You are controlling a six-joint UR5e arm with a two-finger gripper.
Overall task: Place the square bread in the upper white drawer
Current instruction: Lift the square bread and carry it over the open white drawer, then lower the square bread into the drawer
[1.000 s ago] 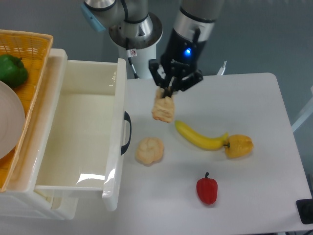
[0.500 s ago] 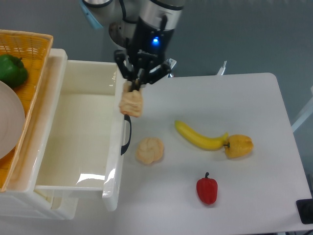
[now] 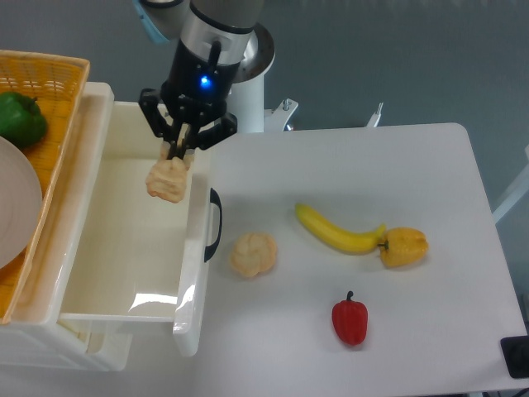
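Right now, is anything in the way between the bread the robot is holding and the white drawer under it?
No, nothing visible is. The gripper holds the square bread above the open upper white drawer, and the part of the drawer below it looks bare.

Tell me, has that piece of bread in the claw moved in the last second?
Yes. The square bread, held by the gripper, went left from above the table, past the black handle, to over the upper white drawer.

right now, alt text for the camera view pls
The gripper holds the square bread over the open white drawer. On the table lie a bun, banana, yellow pepper and red pepper.
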